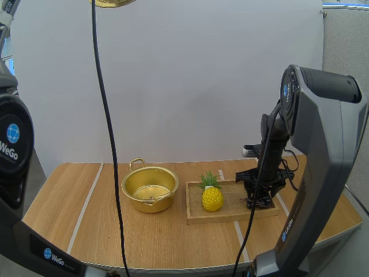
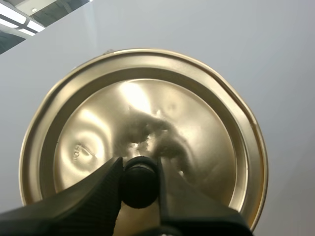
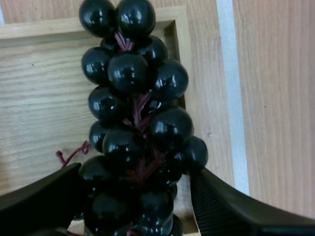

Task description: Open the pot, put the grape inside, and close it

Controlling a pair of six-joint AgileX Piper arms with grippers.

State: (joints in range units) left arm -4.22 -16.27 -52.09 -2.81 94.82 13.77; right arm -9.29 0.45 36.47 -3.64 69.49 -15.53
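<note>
Pot (image 1: 149,205) stands open on the tabletop (image 1: 86,202), just beside the wooden tray (image 1: 230,196). Our left hand (image 2: 140,169) holds the lid (image 2: 147,113) high above, fingers clamped on its black knob (image 2: 139,189). The bunch of grapes (image 3: 138,123) is at the tray's far end from the pot, with a yellow pineapple (image 1: 212,197) between them. Our right hand (image 3: 135,172) is down over the bunch, fingers bracketing its near end and open on both sides; it is not yet clamped, and the bunch still rests on the tray. Handling, our guess: light, with hard glossy berries that may slide on the pads, loosely strung on a thin red stem, so it will droop and swing. Grip across the thick cluster, never a single berry, and carry it slowly
</note>
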